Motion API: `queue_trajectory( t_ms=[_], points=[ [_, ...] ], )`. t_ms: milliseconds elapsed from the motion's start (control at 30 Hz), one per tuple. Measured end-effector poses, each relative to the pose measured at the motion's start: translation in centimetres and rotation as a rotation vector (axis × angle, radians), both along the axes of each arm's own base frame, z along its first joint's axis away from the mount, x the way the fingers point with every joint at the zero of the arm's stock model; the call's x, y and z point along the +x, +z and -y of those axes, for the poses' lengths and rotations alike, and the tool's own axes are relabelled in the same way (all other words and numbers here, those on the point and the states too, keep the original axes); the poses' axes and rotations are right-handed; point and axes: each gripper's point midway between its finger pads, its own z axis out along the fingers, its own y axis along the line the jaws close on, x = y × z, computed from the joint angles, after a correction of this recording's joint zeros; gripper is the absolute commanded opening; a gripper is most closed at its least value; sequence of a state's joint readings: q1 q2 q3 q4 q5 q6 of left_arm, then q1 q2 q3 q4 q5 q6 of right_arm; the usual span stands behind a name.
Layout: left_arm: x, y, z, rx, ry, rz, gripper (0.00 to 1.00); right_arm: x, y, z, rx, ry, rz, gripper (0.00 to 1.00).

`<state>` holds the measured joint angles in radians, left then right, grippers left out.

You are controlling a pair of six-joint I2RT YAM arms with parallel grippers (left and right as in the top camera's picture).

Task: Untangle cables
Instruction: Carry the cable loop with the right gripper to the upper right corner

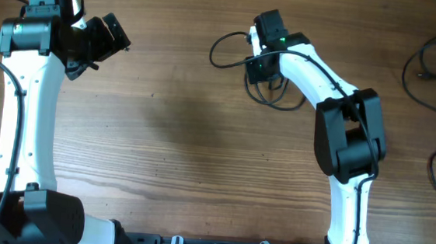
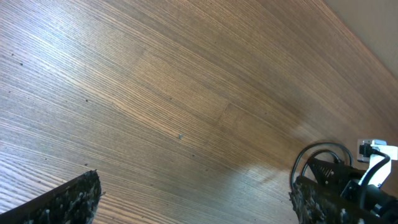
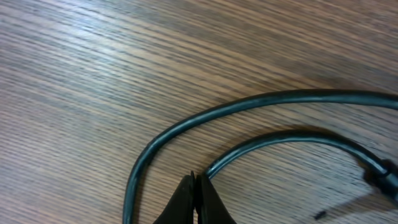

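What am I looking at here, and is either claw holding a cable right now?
Two white robot arms work at a wooden table. The wide picture looks straight down; the other two come from a camera on each wrist. The left gripper is wide open over bare wood, holding nothing. The right gripper is shut, low over a tangle of black cables. One cord runs right up to its tips, but I cannot confirm a firm pinch. More loose cables lie at the table's right edge.

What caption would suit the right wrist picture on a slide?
Closed fingers sit beside two black cable strands curving over the wooden table.
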<state>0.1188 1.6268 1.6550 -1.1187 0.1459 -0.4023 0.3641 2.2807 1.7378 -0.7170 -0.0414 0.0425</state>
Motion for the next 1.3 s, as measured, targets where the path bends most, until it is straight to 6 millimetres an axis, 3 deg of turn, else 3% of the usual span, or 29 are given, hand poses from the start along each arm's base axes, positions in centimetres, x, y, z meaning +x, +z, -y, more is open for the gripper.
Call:
queue_trajectory(
  t_ms=[167, 267, 333, 367, 433, 700, 867, 967, 1067, 1167, 1200, 1233, 1300],
  points=[
    [-0.1, 0.0, 0.0, -0.001, 0.000, -0.003, 1.00, 0.5, -0.1, 1.4, -0.057, -0.045, 0.023, 0.04],
    [-0.1, 0.0, 0.0, -0.001, 0.000, -0.004, 1.00, 1.8, -0.1, 3.4, -0.072, -0.111, 0.055, 0.04],
    [-0.1, 0.0, 0.0, -0.001, 0.000, -0.004, 1.00, 3.0, 0.1, 5.9, -0.077, -0.186, 0.080, 0.04],
    [-0.1, 0.0, 0.0, -0.001, 0.000, -0.004, 1.00, 4.0, 0.1, 8.8, -0.074, -0.250, 0.095, 0.04],
    [-0.1, 0.0, 0.0, -0.001, 0.000, -0.004, 1.00, 5.5, 0.2, 12.4, -0.066, -0.331, 0.131, 0.04],
    [-0.1, 0.0, 0.0, -0.001, 0.000, -0.003, 1.00, 10.2, 2.1, 22.1, -0.030, -0.580, 0.336, 0.04],
    [-0.1, 0.0, 0.0, -0.001, 0.000, -0.003, 1.00, 11.9, 3.9, 27.9, -0.001, -0.709, 0.454, 0.05],
    [-0.1, 0.0, 0.0, -0.003, 0.004, -0.004, 1.00, 11.8, 3.8, 28.6, 0.040, -0.675, 0.441, 0.09],
    [-0.1, 0.0, 0.0, -0.007, 0.012, -0.004, 1.00, 10.5, 2.5, 26.7, 0.091, -0.584, 0.346, 0.21],
    [0.0, 0.0, 0.0, -0.010, 0.018, -0.001, 1.00, 8.6, 1.1, 25.0, 0.114, -0.539, 0.236, 0.46],
    [0.0, 0.0, 0.0, -0.011, 0.019, -0.002, 1.00, 7.9, 0.7, 24.6, 0.109, -0.526, 0.202, 0.60],
    [0.0, 0.0, 0.0, -0.011, 0.020, -0.002, 1.00, 7.5, 0.4, 24.5, 0.107, -0.529, 0.180, 0.68],
    [0.0, 0.0, 0.0, -0.011, 0.020, -0.002, 1.00, 7.0, 0.2, 24.6, 0.092, -0.543, 0.158, 0.76]
  ],
)
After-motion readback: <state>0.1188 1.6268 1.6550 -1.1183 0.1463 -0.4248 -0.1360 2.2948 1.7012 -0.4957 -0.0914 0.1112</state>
